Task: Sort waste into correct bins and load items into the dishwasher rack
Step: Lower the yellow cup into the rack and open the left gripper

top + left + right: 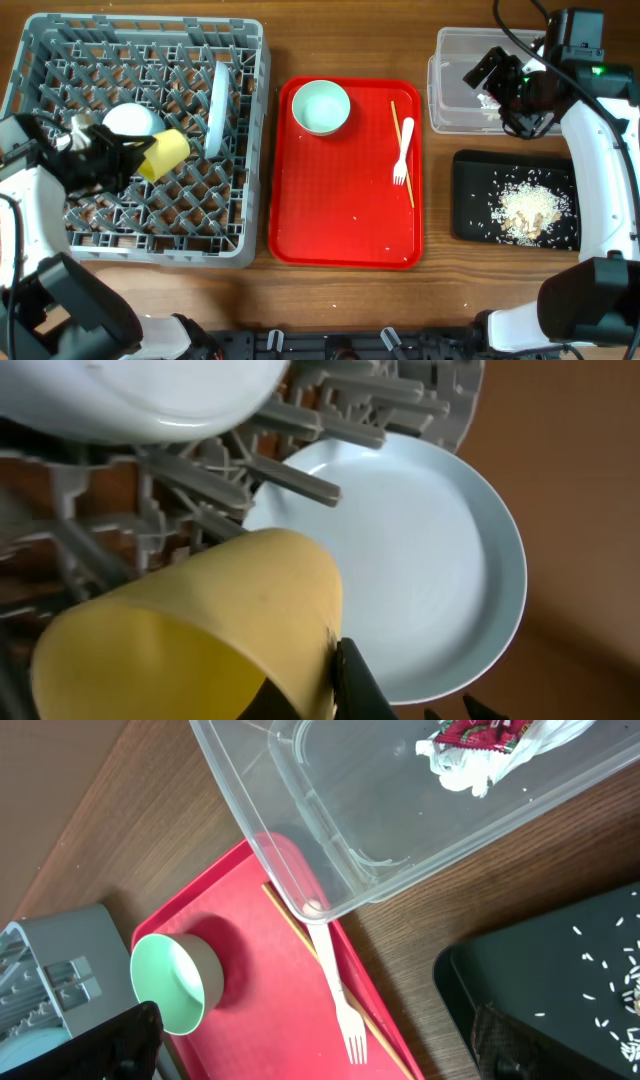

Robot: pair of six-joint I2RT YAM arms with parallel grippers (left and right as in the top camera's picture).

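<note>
The left gripper [143, 157] was seen closed on the small yellow cup [167, 151], which was held tilted over the pegs inside the grey dishwasher rack [40, 40] at the left end of the bench. In the left wrist view, one dark finger [356, 682] was pressed against the cup's side. A small white bowl [130, 118] was sitting in the rack just beyond the cup, and a pale blue plate [217, 105] was standing on edge near the rack's right wall.

The right gripper [310, 1035] was spread wide and empty, hanging over the clear plastic tub [450, 110] at the far right corner. A red-and-white snack wrapper [480, 730] and a white crumpled tissue [465, 770] were lying together in the tub. Nearer the front edge on the right, a shallow black tray [480, 190] was holding a pile of rice scraps [528, 208].

At the middle of the bench, a red serving tray [340, 220] was carrying a pale green bowl [321, 106] at its far left corner, with a white plastic fork [403, 150] and a single wooden chopstick [410, 195] laid along its right side.
</note>
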